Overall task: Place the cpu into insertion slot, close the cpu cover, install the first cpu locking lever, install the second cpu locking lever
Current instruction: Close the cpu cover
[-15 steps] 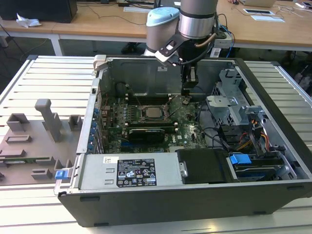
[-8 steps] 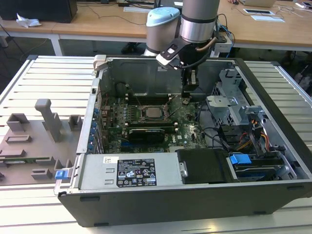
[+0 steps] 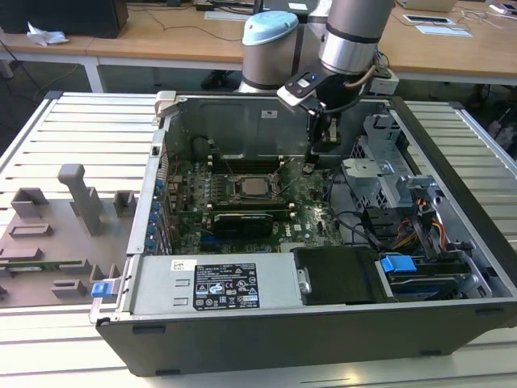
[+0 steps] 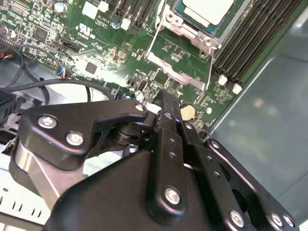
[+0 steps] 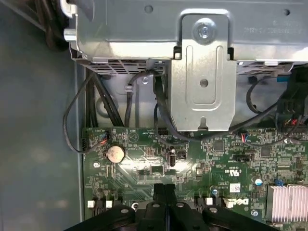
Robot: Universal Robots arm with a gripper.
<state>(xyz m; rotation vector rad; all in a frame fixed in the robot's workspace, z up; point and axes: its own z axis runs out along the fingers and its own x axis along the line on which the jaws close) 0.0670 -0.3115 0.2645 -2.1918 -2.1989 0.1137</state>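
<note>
Jaws of the gripper (image 5: 164,188) meet tip to tip in both wrist views, and we see nothing caught between them. In the exterior view we find the arm reaching down into the open computer case (image 3: 266,327), with the gripper poised over the green motherboard (image 5: 221,159) near a round coin battery (image 5: 115,153). We see the cpu (image 3: 249,187) seated in the insertion slot (image 3: 234,200) at the middle of the board, its dull silver top facing up. The gripper is apart from it, toward the exterior view's right and nearer the case's far wall. In the second wrist view the cpu cover (image 4: 194,32) shows as a silver frame along the chip's edge, and we cannot tell whether it is latched. Long black memory slots (image 4: 250,43) run just beside the socket
</note>
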